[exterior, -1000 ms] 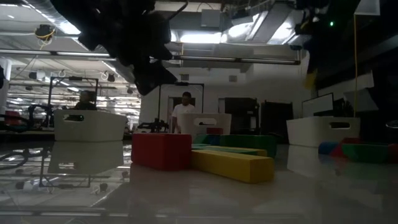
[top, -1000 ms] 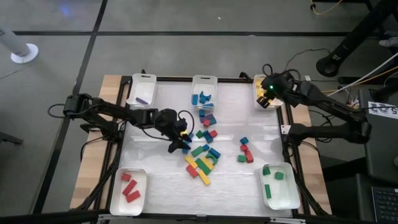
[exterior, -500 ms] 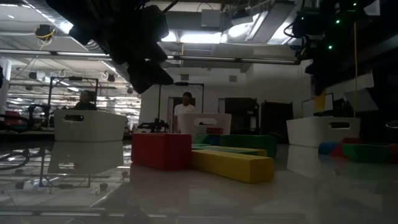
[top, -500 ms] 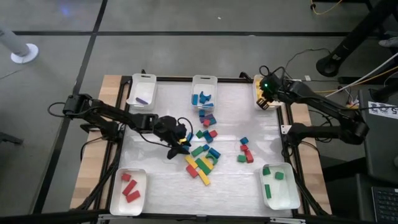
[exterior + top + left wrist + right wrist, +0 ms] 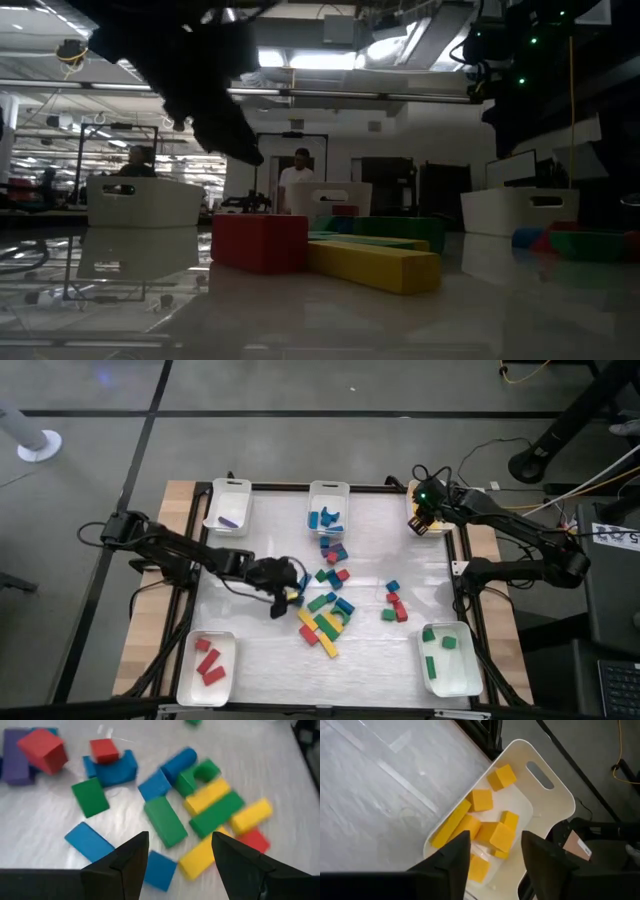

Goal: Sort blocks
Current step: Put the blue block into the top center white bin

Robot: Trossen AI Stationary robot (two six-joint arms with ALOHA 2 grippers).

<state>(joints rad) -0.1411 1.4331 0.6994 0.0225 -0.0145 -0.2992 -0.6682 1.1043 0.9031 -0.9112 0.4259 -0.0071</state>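
worktop: white sheet, loose mixed small solid-coloured blocks mid-surface
right claw: parted, empty — above white rectangular plastic tray of yellow cubes
left claw: part open, empty — should centre on one block before closing

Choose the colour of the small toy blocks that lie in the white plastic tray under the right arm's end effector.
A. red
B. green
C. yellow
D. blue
C: in the right wrist view the white plastic tray holds only yellow toy blocks, and the right end effector hangs over them with its fingers apart and nothing between them.
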